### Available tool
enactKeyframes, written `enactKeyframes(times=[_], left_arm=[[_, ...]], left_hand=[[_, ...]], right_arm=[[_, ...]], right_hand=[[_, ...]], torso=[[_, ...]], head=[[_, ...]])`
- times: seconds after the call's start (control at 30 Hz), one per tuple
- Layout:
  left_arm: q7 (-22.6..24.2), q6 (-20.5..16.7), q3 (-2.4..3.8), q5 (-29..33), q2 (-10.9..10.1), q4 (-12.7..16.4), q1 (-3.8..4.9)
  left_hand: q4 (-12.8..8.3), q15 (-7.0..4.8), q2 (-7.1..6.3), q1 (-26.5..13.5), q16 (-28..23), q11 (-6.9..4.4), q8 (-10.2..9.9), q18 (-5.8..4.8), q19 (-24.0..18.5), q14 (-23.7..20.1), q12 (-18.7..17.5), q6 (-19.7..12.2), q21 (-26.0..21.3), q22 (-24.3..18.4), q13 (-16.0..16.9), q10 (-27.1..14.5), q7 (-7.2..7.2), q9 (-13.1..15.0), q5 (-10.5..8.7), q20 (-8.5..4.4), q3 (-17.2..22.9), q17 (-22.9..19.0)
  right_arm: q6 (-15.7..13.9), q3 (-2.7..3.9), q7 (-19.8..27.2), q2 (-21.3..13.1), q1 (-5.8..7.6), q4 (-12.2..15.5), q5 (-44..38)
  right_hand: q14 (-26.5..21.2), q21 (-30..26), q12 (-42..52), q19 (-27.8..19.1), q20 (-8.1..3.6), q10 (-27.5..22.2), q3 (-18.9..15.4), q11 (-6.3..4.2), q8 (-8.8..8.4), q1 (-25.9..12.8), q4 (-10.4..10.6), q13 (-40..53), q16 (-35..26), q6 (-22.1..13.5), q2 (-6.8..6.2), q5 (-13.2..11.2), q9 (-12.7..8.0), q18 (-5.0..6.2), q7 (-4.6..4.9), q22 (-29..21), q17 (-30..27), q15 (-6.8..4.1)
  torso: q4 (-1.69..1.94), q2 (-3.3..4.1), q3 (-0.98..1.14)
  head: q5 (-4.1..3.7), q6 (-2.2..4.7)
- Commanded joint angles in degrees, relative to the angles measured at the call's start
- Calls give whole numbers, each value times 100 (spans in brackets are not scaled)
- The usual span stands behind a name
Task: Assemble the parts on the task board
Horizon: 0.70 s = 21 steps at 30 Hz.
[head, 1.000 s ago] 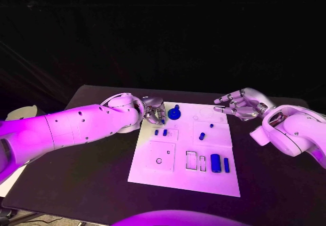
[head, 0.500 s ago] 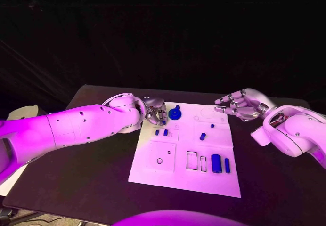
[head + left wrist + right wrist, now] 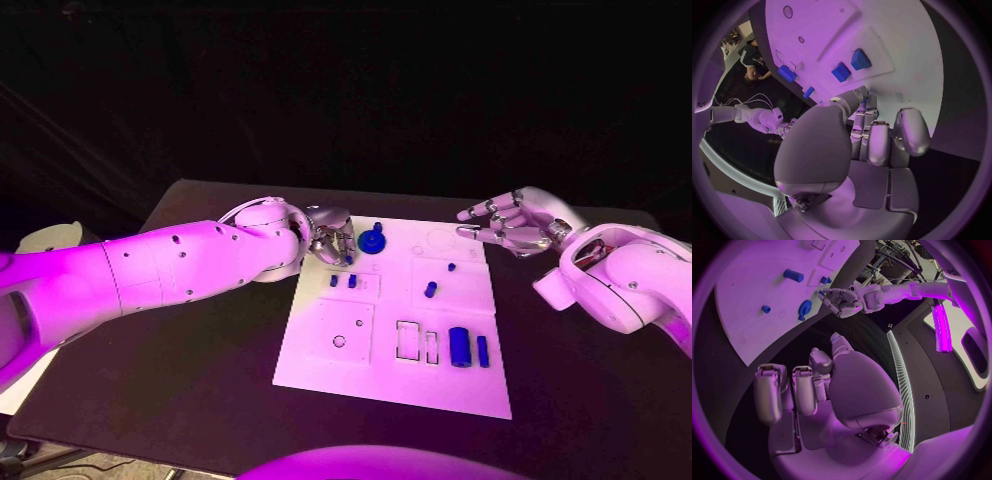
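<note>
I work at a black table (image 3: 202, 340) with darkness beyond it; the white board (image 3: 389, 385) lies between my hands. On it I count eight blue pieces: one round knob (image 3: 372, 240) just beside my left hand (image 3: 330, 236), five small pegs and two longer bars. My left hand hangs over the board's far corner, fingers curled, and whether it grips anything I cannot tell. My right hand (image 3: 512, 223) hovers off the board, fingers apart, holding nothing.

- Black table (image 3: 202, 330): dark, matte top, seen from above with its far corners in view.
- Task board (image 3: 389, 380): white rectangular plate, lying flat at the table's middle.
- Pale object (image 3: 43, 240): at the table's left edge, possibly off it; identity unclear.
</note>
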Motion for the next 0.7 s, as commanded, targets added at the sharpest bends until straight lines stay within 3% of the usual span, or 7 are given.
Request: enactKeyframes(times=[0.03,0.7], left_arm=[[-145,204,-4,20,19,-18,-3],[-186,219,-17,45,62,-79,-3]], left_hand=[[0,12,-35,-88,15,44,-105,-44,19,183,-87,-156,-7,-10,-25,-117,53,-66,-3,37,66,-16],[-4,79,-143,-223,4,127,-246,-23,-31,164,-148,-304,-116,-82,-39,-303,133,-134,-8,100,106,-91]], right_arm=[[57,0,21,1,-2,12,-53],[56,0,7,-11,-2,23,-54]], right_hand=[[434,-13,13,73,-26,6,-7,-15,4,20,-20,6,-22,27,17,35,5,26,-7,447,777,-30],[435,-12,16,74,-27,7,-8,-15,4,27,-24,7,-20,29,22,41,5,26,-7,449,780,-31]], torso=[[-1,1,-1],[1,-1,-1]], head=[[6,-21],[13,-49]])
